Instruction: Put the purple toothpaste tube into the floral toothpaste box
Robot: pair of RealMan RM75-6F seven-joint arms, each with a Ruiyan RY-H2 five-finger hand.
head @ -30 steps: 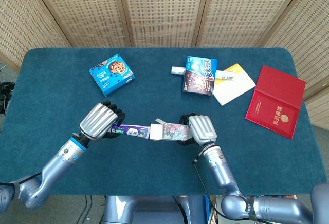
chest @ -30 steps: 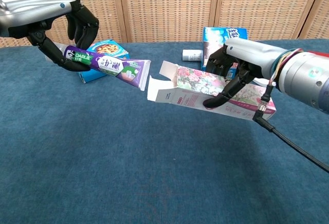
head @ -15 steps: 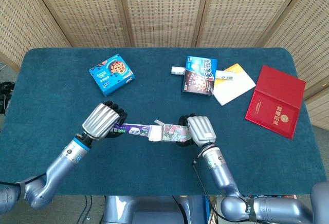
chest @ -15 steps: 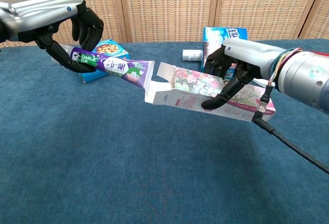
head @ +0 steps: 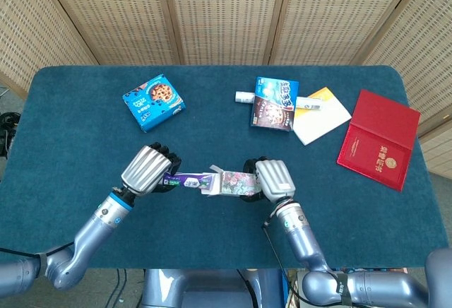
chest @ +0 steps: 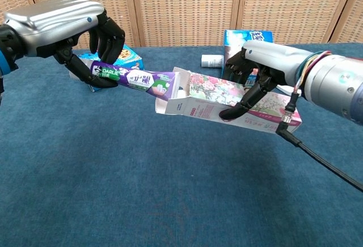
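Observation:
My left hand (head: 150,168) (chest: 74,32) grips the cap end of the purple toothpaste tube (head: 185,179) (chest: 133,79), held above the table and pointing right. The tube's flat end sits at the open mouth of the floral toothpaste box (head: 233,181) (chest: 227,99), between its spread flaps. My right hand (head: 272,178) (chest: 264,68) holds the box from above near its middle, lifted off the table and tilted slightly.
On the blue table (head: 70,110) lie a blue cookie box (head: 153,99) at the back left, a blue and brown snack box (head: 275,103), a small white tube (head: 244,97), a white and yellow booklet (head: 321,114) and a red booklet (head: 378,138) at the right.
My left hand has moved right with the tube, bringing its flat end from a gap away up into the box's open mouth. The box has shifted slightly left.

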